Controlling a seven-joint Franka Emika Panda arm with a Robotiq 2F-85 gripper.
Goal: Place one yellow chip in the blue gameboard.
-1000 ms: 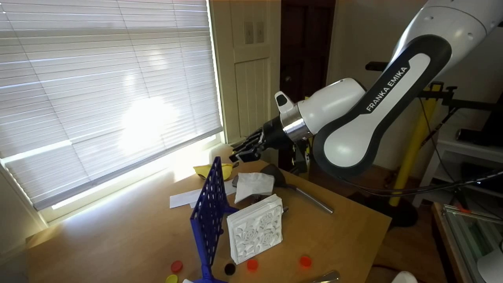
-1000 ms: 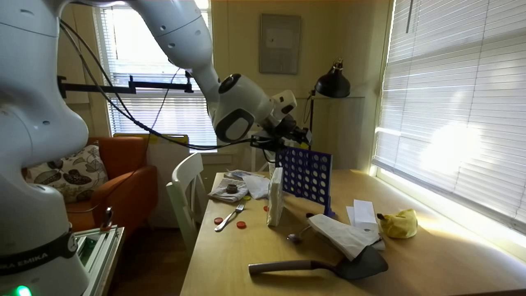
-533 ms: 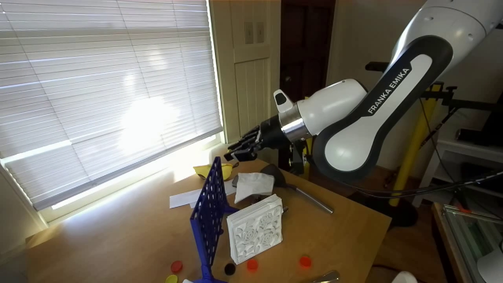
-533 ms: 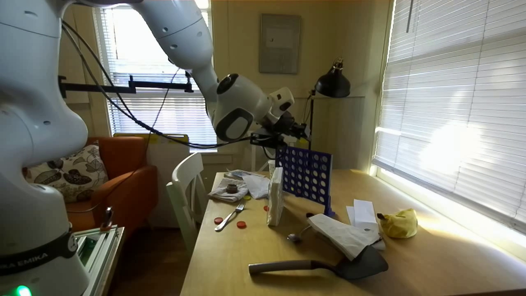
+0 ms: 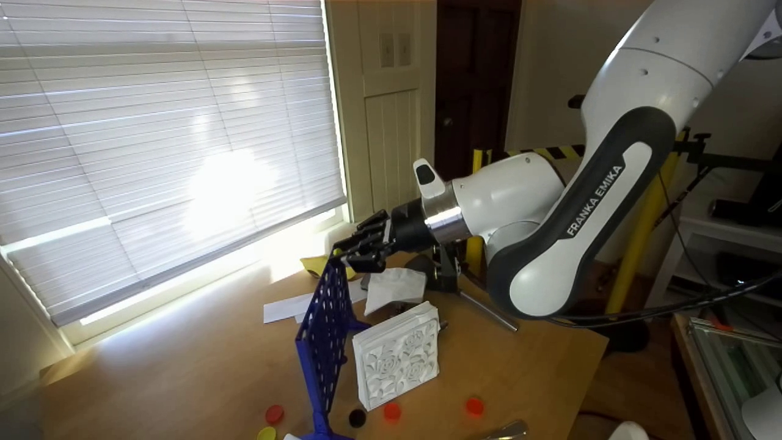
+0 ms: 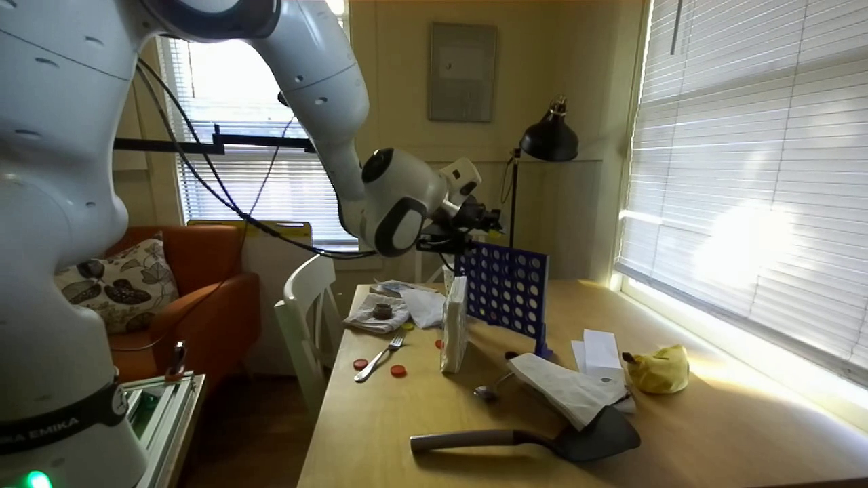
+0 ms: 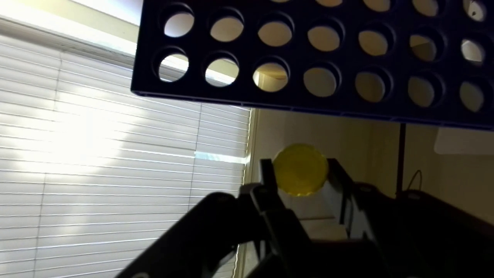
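gripper [image 7: 301, 170]: lower middle of wrist view; pinching a yellow chip [image 7: 300, 170] at its rim, between two black fingertips [image 7: 268, 175].
held chip position: round face toward wrist camera; in wrist view below the edge of the blue gameboard [image 5: 324, 333], with a gap in the frame; in an exterior view just above the gameboard's top edge, right of center. Contact with gameboard: can't tell.
gameboard: upright on the table [image 6: 678, 440]; center-right of an exterior view with holes showing, steeply angled at lower middle of an exterior view, across upper right of wrist view.
arm [image 5: 595, 201]: white, comes in from upper right of an exterior view, wrist pointing toward frame center.
white block [image 5: 397, 357]: carved flower face, standing just beside the gameboard, lower middle.
red chips [image 5: 392, 412]: three, flat on table, bottom of frame.
loose yellow chip [image 5: 267, 434]: bottom edge of frame, near a red one, partly cut off.
black disc [image 5: 357, 418]: bottom, between gameboard foot and a red chip.
fork [image 6: 383, 358]: left of center, red chip on either side.
spatula [image 6: 502, 437]: bottom middle, lying flat.
napkin [image 6: 563, 386]: lower right of center, near spatula head.
yellow bundle [image 6: 658, 369]: right side, on table.
lamp [image 6: 550, 139]: black, upper right.
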